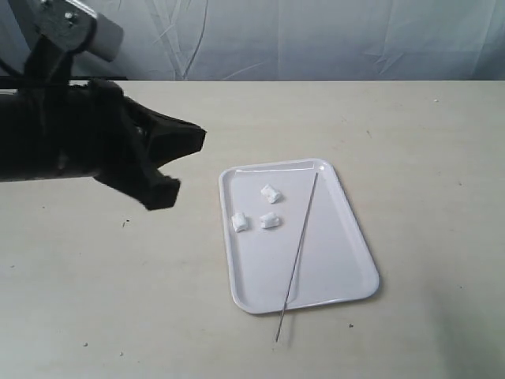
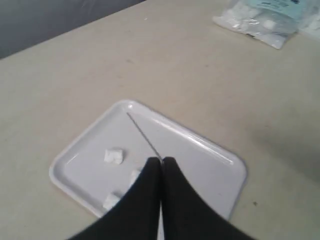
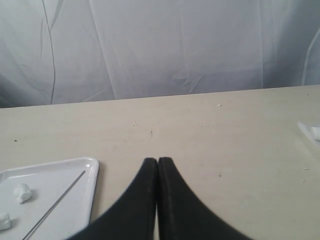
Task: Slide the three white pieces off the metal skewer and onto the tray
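Looming dark and blurred at the near left of the exterior view, the left arm (image 1: 71,142) reaches toward the tray without touching it. In its wrist view the left gripper (image 2: 160,160) holds nothing, its black fingers (image 2: 147,185) pressed together. The right gripper (image 3: 158,160), seen only in its own wrist view, is likewise empty with its fingers (image 3: 145,185) pressed together, poised over bare surface beside the tray's corner.

A creased white cloth (image 1: 331,39) hangs behind the pale beige surface (image 1: 410,142). The glossy white tray (image 1: 347,260) lies flat near the middle of it. A clear plastic bag (image 2: 265,20) of white bits rests on the surface well apart from the tray.

The metal skewer (image 1: 297,258) lies bare along the tray's right half, one end near the far rim and the other jutting past the near rim over the surface. The three white pieces (image 1: 270,221) sit loose on the tray's left half, off the skewer and beside it, close together but not touching one another.
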Available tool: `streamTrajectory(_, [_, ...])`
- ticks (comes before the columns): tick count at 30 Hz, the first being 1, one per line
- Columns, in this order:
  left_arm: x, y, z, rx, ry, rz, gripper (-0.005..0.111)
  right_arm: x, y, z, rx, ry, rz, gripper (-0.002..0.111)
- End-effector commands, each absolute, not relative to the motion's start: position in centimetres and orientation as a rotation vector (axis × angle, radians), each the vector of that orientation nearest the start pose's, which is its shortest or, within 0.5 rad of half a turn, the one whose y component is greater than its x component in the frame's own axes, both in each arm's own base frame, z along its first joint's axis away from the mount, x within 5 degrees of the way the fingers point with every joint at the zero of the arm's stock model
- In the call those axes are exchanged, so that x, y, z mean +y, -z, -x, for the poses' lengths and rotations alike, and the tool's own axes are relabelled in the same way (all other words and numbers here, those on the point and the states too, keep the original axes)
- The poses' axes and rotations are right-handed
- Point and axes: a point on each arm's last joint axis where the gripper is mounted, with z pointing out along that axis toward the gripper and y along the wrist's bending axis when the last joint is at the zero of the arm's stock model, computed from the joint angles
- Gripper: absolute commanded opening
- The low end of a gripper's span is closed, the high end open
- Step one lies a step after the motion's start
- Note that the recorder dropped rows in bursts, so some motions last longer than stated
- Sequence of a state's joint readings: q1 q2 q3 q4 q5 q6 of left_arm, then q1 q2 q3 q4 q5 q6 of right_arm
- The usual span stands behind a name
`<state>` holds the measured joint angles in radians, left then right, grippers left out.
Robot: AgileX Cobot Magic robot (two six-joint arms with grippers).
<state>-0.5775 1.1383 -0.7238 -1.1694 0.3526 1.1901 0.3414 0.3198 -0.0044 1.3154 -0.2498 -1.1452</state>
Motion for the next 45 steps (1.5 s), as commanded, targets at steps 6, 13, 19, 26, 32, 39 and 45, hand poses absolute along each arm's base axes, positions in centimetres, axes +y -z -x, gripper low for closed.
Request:
streamTrajectory(6, [-11.3, -33.7, -11.2, 1.578, 0.409, -1.283, 0.000, 0.7, -19.7, -8.3, 1.740, -0.169, -0.011, -0.001])
streamTrajectory(13, [-8.0, -34.3, -8.3, 1.436, 0.068, -1.489, 0.000, 0.7, -19.7, -8.3, 1.740, -0.169, -0.011, -0.001])
streamTrajectory(19, [-6.3, -36.2, -7.8, 1.479, 0.062, -1.114, 0.000, 0.7, -19.7, -8.3, 1.740, -0.169, -0.011, -0.001])
streamTrajectory(26, [-3.1, -35.9, -7.4, 1.577, 0.016, -0.674, 0.000, 0.7, -19.7, -8.3, 1.738, -0.165, -0.015, -0.001])
streamTrajectory(32, [-0.9, -31.5, -6.1, 1.855, 0.045, -0.376, 0.000, 0.5, -19.8, -8.1, 1.720, -0.159, -0.033, -0.001])
streamTrajectory(39, [0.1, -27.8, -4.9, 1.796, -0.024, -0.249, 0.000, -0.1, -20.7, -6.8, 1.590, -0.190, -0.153, -0.001])
streamTrajectory(45, [-0.1, -24.7, -4.7, 1.776, 0.050, -0.092, 0.000, -0.2, -21.3, -5.6, 1.470, -0.157, -0.199, -0.001])
